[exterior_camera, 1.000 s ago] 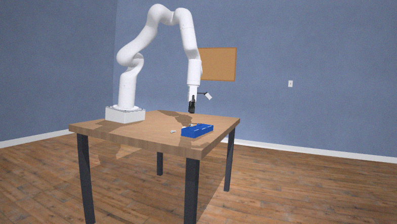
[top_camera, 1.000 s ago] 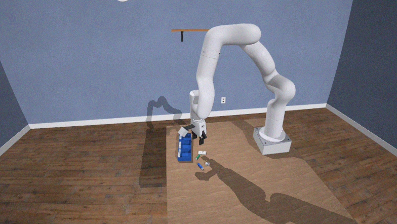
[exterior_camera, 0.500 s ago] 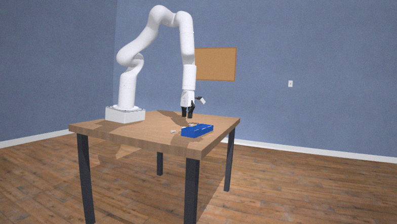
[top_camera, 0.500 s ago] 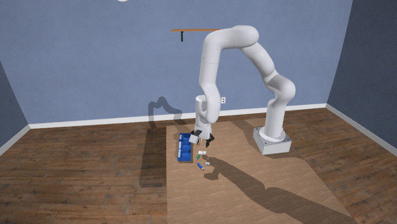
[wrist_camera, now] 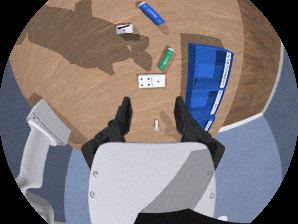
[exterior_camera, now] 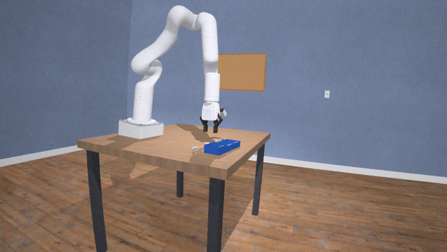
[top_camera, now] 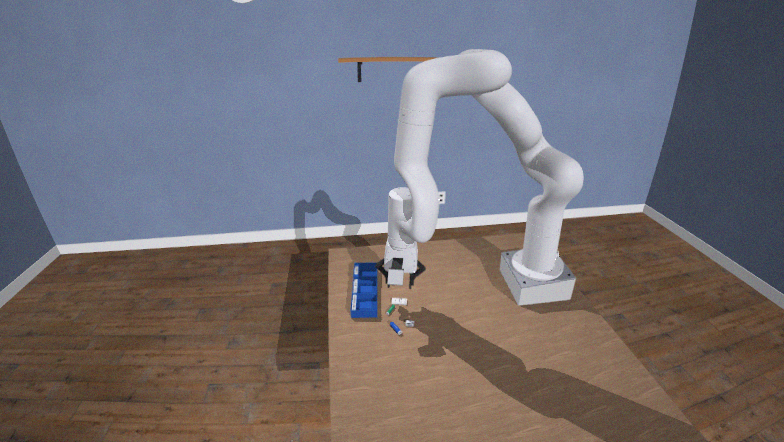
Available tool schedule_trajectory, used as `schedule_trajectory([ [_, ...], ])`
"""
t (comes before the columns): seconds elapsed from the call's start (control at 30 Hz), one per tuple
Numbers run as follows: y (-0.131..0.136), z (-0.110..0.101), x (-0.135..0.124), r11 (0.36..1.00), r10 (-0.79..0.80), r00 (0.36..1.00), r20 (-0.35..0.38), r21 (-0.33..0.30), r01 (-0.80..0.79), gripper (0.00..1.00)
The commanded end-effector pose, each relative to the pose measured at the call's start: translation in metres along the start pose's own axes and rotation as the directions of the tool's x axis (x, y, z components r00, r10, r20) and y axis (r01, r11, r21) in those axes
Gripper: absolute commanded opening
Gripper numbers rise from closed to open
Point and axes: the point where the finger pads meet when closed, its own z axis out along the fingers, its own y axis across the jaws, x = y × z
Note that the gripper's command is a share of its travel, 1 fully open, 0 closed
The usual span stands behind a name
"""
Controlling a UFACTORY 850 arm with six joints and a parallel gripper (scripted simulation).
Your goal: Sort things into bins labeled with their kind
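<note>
Five small things lay on the table (top_camera: 373, 395) (exterior_camera: 150, 156) (wrist_camera: 105, 80), below the gripper (top_camera: 400, 285) (exterior_camera: 210, 130) (wrist_camera: 153, 104), which hung above it with its fingers well apart and nothing held between them. The bolt (exterior_camera: 194, 147) (wrist_camera: 156, 124) appeared between the two fingers in the wrist view, though it lay down on the wood. Past the fingertips in that view came the white domino (top_camera: 399, 301) (exterior_camera: 207, 143) (wrist_camera: 151, 80), its dotted face up, with the green cylinder (top_camera: 390, 309) (wrist_camera: 166, 59) just beyond. Farther out were the small silver block (top_camera: 409, 323) (exterior_camera: 214, 140) (wrist_camera: 124, 29) and the blue cylinder (top_camera: 395, 328) (wrist_camera: 151, 13). The blue row of bins (top_camera: 364, 315) (exterior_camera: 212, 149) (wrist_camera: 190, 75) stood on the table, lower than the gripper and to the right of its fingers in the wrist view, its white labels along the far edge, their print too small to read surely
</note>
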Motion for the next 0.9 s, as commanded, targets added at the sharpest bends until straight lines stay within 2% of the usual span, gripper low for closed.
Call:
schedule_trajectory([
  [0.0, 0.0011, -0.0006, 0.0002, 1.000, -0.006, 1.000, -0.027, 0.026, 0.006, 0.71],
  [0.87, 0.0010, 0.0034, 0.0004, 1.000, -0.006, 1.000, -0.027, 0.026, 0.006, 0.71],
])
